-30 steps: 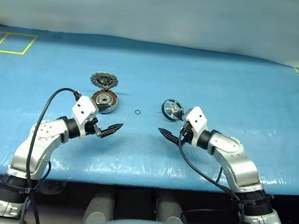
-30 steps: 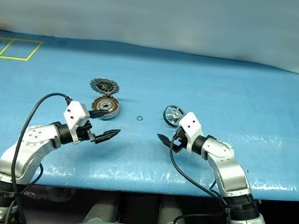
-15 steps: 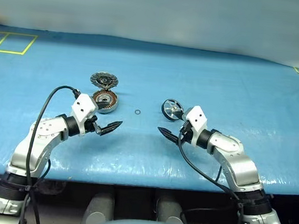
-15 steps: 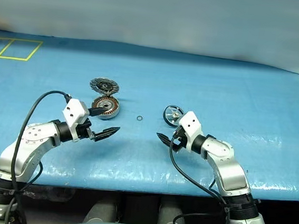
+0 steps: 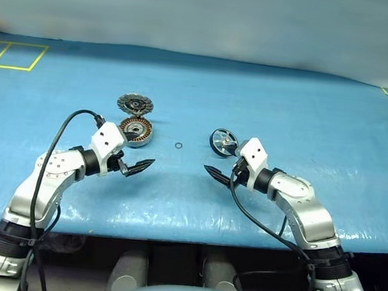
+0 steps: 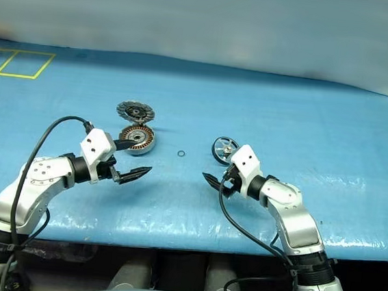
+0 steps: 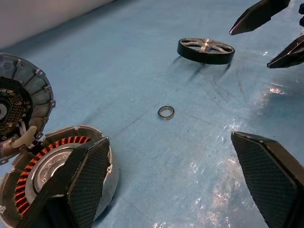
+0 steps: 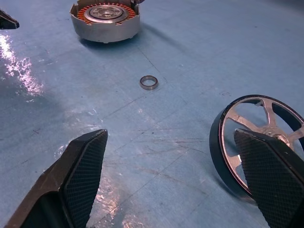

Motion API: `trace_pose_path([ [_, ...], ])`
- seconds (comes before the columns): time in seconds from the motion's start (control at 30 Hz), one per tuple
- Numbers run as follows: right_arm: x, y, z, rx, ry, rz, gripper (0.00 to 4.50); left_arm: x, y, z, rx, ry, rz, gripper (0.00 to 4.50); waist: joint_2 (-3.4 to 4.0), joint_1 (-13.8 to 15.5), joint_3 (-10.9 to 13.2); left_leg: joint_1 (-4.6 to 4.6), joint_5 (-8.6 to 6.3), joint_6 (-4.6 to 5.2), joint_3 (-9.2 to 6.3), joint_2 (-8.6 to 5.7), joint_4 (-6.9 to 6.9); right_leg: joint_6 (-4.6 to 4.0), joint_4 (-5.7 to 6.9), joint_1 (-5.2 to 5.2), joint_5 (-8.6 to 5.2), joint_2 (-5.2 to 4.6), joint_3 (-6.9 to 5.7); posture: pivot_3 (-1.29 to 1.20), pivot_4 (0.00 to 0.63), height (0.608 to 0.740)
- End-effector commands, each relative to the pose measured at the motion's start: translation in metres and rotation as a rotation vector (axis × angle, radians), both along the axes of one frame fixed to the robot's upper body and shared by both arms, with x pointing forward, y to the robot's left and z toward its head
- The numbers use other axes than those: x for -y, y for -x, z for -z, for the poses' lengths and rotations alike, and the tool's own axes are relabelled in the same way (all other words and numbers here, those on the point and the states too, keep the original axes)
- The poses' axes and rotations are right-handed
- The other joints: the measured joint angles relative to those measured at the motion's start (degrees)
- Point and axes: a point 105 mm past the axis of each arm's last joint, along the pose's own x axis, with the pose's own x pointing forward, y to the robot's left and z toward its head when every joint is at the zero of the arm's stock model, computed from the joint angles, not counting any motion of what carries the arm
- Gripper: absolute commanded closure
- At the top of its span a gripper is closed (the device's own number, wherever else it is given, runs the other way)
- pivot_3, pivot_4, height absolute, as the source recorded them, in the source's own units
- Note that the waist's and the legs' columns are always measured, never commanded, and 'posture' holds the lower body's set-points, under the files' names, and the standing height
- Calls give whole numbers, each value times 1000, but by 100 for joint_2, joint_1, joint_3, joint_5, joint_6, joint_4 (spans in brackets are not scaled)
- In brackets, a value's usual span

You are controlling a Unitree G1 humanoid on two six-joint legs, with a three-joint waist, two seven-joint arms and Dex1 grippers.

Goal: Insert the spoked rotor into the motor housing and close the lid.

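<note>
2 tools wide open, empty, hovering over the worktop (image 5: 307,108). Spoked rotor (image 5: 224,141) lies tilted just far-left of my right tool (image 5: 216,174), the nearer arm. Motor housing (image 5: 136,132), lid (image 5: 135,103) open, sits beyond left tool (image 5: 138,167).

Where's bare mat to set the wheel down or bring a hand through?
Bare mat lies between the open left gripper and open right gripper, and nearer the table edge. The far mat behind the lid is free, as is the wide stretch right of the spoked rotor. Crowded: motor housing with its lid, and the small ring between housing and rotor.
</note>
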Motion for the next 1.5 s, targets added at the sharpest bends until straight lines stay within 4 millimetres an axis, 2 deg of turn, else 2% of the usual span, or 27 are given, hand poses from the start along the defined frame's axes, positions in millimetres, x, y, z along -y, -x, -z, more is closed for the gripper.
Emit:
trace_pose_path([
  [0.03, -1, -2, -17, 51, -16, -15, 34, -11, -6, -10, 53, -264, 69, 0, -5, -1, 4, 0, 0, 0, -1, 0, 0, 0, 2, -1, 0, 1, 0, 0, 150, 740],
  [0.1, -1, -4, -15, 43, -9, -22, 34, -21, -15, -20, 87, -470, 128, 0, -12, 13, 10, -2, 0, 0, -5, 5, 2, -3, 3, -2, -1, 11, 1, 0, 150, 740],
  [0.23, -7, -5, -11, 16, 13, -63, 34, -21, -24, -41, 102, -798, 337, 0, -10, 15, 13, -5, 0, 0, -1, 10, 7, -3, -4, 0, -2, 17, 6, 0, 150, 740],
  [0.33, -6, -4, -11, -2, 24, -80, 34, -21, -27, -46, 65, -977, 456, 0, -11, 7, 14, -6, -3, 1, 5, 6, -1, -3, -8, -1, -2, 17, 18, 0, 150, 740],
  [0.43, -2, -1, -10, -28, 58, -96, 34, -12, -36, -51, 48, -1118, 542, 0, -12, 13, 15, -14, -8, 7, 4, 7, -9, -8, -6, -10, -5, 22, 20, 0, 150, 740],
  [0.57, 5, 0, -16, -33, 90, -104, 34, -10, -42, -42, 2, -1255, 644, 0, -13, 4, 18, -18, -11, 11, 3, 6, -8, -8, -5, -11, -7, 23, 22, 0, 150, 740],
  [0.77, 16, 3, -22, -39, 137, -94, 34, -10, -63, -37, 9, -1332, 630, 0, -23, -6, 23, -16, -12, 13, 0, 9, 7, -8, 5, -9, -7, 27, 23, 0, 150, 740],
  [1.17, 12, 12, -19, -64, 141, -103, 34, -18, -74, -10, -65, -1360, 630, 0, -23, 12, 23, -14, -12, 14, 0, 8, 15, -3, 7, -3, -4, 26, 26, 0, 150, 740],
  [1.37, 13, 14, -18, -67, 151, -99, 34, -13, -80, -5, -55, -1334, 614, 0, -22, 15, 22, 0, -11, 16, -1, 8, 32, -2, 21, 8, -3, 26, 26, 0, 150, 740],
  [1.5, 14, 16, -17, -75, 156, -100, 34, -14, -78, -9, -48, -1330, 615, 0, -23, 15, 22, -1, -10, 17, -2, 8, 39, -1, 24, 10, -3, 26, 26, 0, 150, 740],
])
